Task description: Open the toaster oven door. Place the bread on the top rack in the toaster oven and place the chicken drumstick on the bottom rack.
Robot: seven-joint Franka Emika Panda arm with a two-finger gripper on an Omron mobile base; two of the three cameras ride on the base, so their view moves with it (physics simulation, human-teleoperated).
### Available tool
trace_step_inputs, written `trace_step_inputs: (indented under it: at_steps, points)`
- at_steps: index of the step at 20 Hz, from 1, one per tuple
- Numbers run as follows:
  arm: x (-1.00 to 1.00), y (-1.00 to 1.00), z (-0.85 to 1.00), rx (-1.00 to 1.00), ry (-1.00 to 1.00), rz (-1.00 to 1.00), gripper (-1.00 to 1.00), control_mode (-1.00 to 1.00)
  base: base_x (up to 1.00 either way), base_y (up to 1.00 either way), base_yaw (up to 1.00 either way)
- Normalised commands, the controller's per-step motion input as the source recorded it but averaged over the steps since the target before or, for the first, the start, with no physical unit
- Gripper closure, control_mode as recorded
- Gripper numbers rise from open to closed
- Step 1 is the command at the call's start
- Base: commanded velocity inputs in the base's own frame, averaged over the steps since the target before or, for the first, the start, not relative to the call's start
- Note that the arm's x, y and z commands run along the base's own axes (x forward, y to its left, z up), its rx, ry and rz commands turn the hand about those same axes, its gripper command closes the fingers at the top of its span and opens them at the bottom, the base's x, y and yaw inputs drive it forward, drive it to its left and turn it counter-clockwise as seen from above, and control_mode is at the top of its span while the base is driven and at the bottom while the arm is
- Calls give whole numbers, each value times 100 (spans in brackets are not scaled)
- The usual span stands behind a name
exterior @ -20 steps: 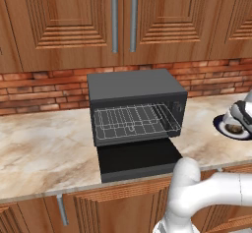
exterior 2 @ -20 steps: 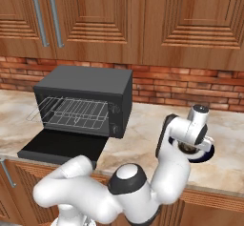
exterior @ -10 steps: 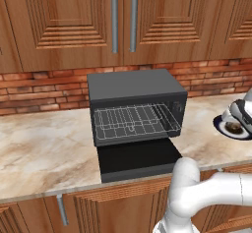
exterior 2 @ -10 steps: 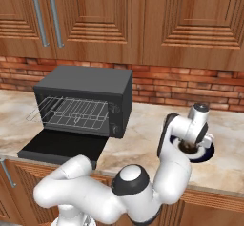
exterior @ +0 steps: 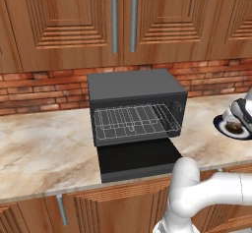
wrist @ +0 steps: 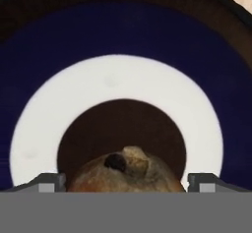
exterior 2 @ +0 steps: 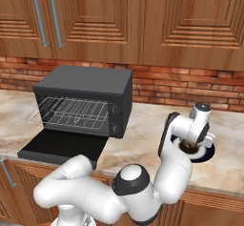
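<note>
Lighting: even, diffuse, moderately bright; no visible source. Rendered look, flat shading, no lens distortion at the edges.

Shadows: no distinct dark patch on the marble counter [exterior: 44, 148] just beside the toaster oven [exterior: 135, 104]; its cavity is dim behind the pale wire racks. Under the oven's front, the lowered toaster oven door [exterior: 138, 158] reads near-black, no reflections.

Glare: faint sheen on the cabinet handles [exterior: 114, 20] above the oven.

Sharpness: base views slightly soft, coarse pixels. Hand view fairly clear at close range; plate [wrist: 118, 84] bands clean-edged, brown food [wrist: 125, 173] distinct.
</note>
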Motion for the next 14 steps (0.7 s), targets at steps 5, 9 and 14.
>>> trace_step_inputs:
  at_steps: [5, 9, 14]
  points:
    - [-65, 9, 49, 0, -2, 3, 100, -100, 0, 0, 0]
    - [-99, 90, 86, -2, 0, 12, 100, -100, 0, 0, 0]
    - [-87, 100, 97, -5, 0, 16, 100, -100, 0, 0, 0]
